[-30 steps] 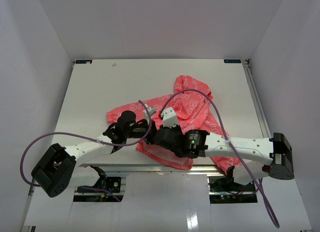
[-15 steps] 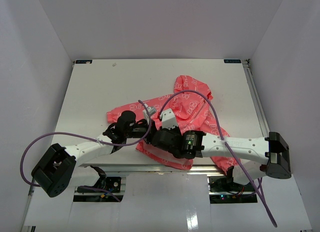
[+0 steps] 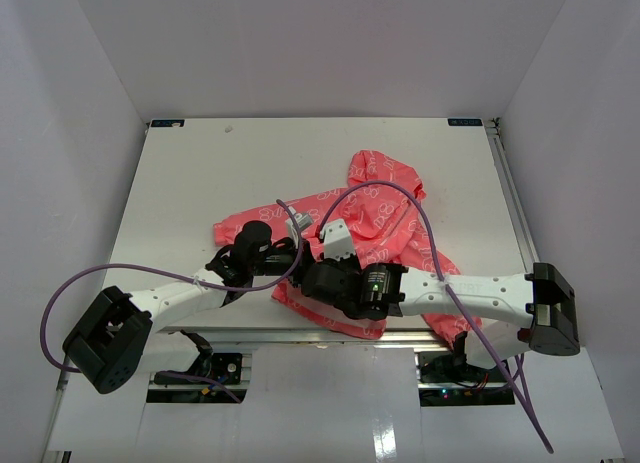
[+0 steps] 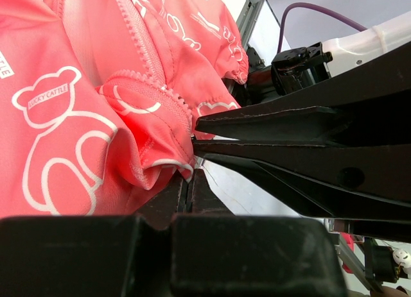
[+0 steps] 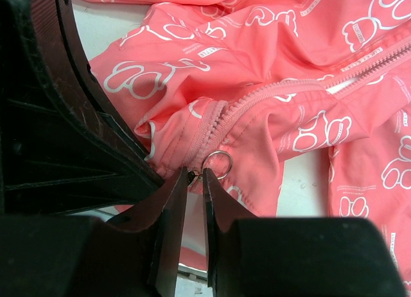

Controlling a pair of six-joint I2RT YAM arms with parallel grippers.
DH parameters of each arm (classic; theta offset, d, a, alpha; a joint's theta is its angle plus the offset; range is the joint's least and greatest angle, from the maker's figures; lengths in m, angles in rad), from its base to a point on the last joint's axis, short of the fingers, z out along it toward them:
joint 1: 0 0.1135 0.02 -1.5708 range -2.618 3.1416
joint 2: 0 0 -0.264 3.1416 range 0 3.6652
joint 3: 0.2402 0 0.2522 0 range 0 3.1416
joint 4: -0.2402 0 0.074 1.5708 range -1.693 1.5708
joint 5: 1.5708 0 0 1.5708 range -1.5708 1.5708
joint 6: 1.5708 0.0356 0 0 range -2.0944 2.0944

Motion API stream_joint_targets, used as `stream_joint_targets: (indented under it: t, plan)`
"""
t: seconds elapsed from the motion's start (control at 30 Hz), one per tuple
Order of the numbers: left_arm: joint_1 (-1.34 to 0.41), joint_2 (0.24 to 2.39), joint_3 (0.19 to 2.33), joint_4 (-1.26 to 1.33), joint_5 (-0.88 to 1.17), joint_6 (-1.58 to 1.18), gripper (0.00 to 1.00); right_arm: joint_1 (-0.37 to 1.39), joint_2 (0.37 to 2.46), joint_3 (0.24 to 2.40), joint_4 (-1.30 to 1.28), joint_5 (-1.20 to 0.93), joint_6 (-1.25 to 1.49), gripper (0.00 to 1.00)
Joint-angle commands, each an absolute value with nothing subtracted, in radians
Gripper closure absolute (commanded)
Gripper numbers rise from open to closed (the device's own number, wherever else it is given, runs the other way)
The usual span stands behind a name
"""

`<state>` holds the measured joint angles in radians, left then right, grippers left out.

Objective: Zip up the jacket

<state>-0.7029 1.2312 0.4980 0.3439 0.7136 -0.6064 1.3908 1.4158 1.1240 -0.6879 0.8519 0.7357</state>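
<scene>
The coral-pink jacket (image 3: 385, 198) with white bear prints lies crumpled on the white table (image 3: 200, 173), its lower front bunched between my two grippers. My left gripper (image 4: 191, 174) is shut on the bottom hem beside the zipper teeth (image 4: 144, 50). My right gripper (image 5: 195, 175) comes in from the opposite side, its jaws narrowed to a thin gap with the small dark zipper pull pinched at the tips. The pull's silver ring (image 5: 219, 164) sticks out just past the right fingertip. The zipper (image 5: 270, 92) runs away up and right, its two sides apart further up.
Purple cables (image 3: 400, 188) arc over the jacket and arms. The table's front rail (image 3: 300, 335) lies just below the grippers. White walls close in the left, right and back. A sleeve (image 3: 455, 323) hangs under the right arm.
The right gripper's jaws have narrowed onto the zipper pull and the right arm has shifted slightly left. The left arm has not moved.
</scene>
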Motion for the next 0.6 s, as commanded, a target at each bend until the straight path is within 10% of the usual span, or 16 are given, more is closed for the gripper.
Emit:
stream_joint_targets:
  t: [0.0,0.37,0.57]
  plan:
    - [-0.703,1.200,0.499,0.358,0.724,-0.600,1.00,1.394,1.422,1.157,-0.721,0.922,0.784,0.78]
    - [-0.703,1.199,0.499,0.354,0.717,-0.592,1.00,1.374,1.248,1.061,-0.625,0.908,0.734,0.64]
    - [-0.703,1.184,0.495,0.356,0.710,-0.581,1.00,1.177,0.977,0.806,-0.223,0.485,0.529,0.57]
